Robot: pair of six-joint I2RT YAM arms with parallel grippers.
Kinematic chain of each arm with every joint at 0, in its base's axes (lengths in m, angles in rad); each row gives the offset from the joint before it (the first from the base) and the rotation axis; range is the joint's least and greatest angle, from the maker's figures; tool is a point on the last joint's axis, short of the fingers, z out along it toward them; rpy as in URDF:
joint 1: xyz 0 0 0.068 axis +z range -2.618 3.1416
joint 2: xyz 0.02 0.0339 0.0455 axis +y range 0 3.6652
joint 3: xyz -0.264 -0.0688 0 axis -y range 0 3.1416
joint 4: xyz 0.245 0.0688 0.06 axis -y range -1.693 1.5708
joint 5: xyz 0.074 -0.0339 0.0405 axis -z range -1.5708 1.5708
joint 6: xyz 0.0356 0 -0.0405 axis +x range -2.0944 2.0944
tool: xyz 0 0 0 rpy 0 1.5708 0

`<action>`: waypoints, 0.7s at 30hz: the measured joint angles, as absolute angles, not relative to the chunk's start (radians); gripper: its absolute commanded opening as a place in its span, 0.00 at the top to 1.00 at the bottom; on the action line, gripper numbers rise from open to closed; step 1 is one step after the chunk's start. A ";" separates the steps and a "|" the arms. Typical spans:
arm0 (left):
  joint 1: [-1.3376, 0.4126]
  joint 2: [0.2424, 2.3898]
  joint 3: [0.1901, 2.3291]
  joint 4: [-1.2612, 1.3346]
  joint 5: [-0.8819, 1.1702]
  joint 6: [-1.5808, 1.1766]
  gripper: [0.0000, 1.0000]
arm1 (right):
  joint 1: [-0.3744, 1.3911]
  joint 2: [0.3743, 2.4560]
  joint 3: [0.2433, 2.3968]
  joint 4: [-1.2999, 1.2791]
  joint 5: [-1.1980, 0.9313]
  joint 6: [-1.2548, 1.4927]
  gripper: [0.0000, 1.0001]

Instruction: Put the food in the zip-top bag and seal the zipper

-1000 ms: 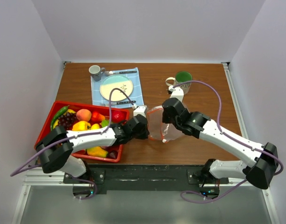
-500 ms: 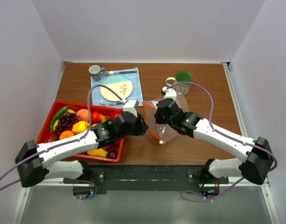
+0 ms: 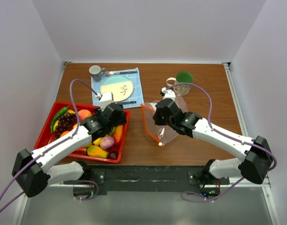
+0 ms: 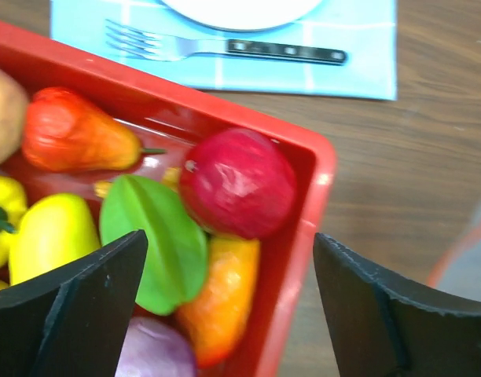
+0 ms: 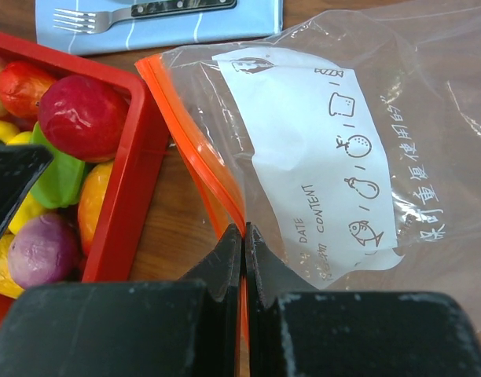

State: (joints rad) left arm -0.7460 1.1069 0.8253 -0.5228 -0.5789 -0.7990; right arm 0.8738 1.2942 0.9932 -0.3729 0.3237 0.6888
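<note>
Zip-top bag (image 5: 343, 141) sits on the tabletop (image 3: 136, 147) just right of the red tray (image 4: 323, 169), mouth turned left toward it. All the food (image 3: 83, 115) I can see is in the tray, none in the bag.

Right pincer (image 5: 243, 236) is clenched on the zipper (image 5: 185, 149), and that edge looks lifted. Left pincer (image 4: 229, 239) is released and empty, hovering over the tray's far right corner above a red round fruit (image 4: 239, 182), a green piece (image 4: 150, 236) and an orange one (image 4: 221, 294).

My read on handling: the bag is thin, limp, slick film and won't hold shape. The zipper strip is the only stiff part, so grip there.

Food looks light, hard and glossy — round pieces will likely squirt out of a shallow pinch. Take the red fruit across its widest part, fingers well down. It lies close to the tray's right wall, so there's little room on that side.
</note>
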 measured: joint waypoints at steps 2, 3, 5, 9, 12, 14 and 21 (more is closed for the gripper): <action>-0.715 1.143 0.826 -0.523 -0.590 -0.781 0.00 | 0.874 1.297 0.994 -0.373 0.318 0.691 1.00; -0.705 1.154 0.827 -0.521 -0.594 -0.773 0.00 | 0.874 1.297 0.994 -0.373 0.316 0.692 1.00; -0.683 1.172 0.827 -0.511 -0.598 -0.756 0.00 | 0.874 1.297 0.994 -0.373 0.311 0.694 1.00; -0.646 1.206 0.827 -0.454 -0.575 -0.711 0.03 | 0.874 1.297 0.995 -0.373 0.297 0.696 1.00; -0.632 1.237 0.825 -0.394 -0.539 -0.686 0.04 | 0.874 1.297 0.995 -0.373 0.295 0.696 1.00; -0.629 1.259 0.819 -0.358 -0.518 -0.678 0.04 | 0.874 1.297 0.995 -0.374 0.295 0.696 1.00; -0.628 1.309 0.768 -0.298 -0.476 -0.670 0.07 | 0.874 1.297 0.999 -0.375 0.293 0.696 1.00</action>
